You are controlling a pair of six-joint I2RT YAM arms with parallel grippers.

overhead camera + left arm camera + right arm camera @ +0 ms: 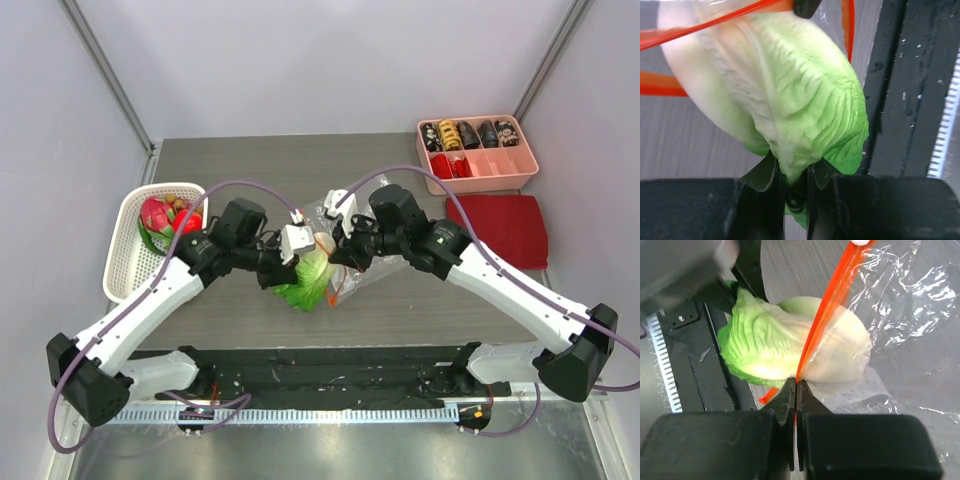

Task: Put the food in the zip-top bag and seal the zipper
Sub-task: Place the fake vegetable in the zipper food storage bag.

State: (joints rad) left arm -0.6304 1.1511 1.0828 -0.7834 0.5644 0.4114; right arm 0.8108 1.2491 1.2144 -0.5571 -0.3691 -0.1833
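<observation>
The left gripper (792,175) is pinching the leafy tip of the lettuce (805,100). The pale stalk end, ahead of its fingers, is already past the zipper (827,305) and inside the bag (900,315). The green half is outside, on the gripper's side of the mouth. The right gripper (796,385) is pressed together on the zipper strip directly in front of it, holding up one lip.

**Risks:**
- Only that one lip is held, so a further push could slide the whole bag along the bench rather than seat the lettuce.
- The push could also drag the thin strip out of the right gripper.
- The left grip is on soft leaf edges, which may fold or slip.
- The wide green part looks tight against the opening and could catch on the strip.

**Hard to see:**
- From above, both arms cover most of the bag, so how far the mouth gapes is unclear.
- The lower lip is largely hidden under the lettuce.
- A red fruit (190,222) lies in the basket (125,260) well to the left gripper's outer side. I cannot pick out the orange fruit with certainty.
</observation>
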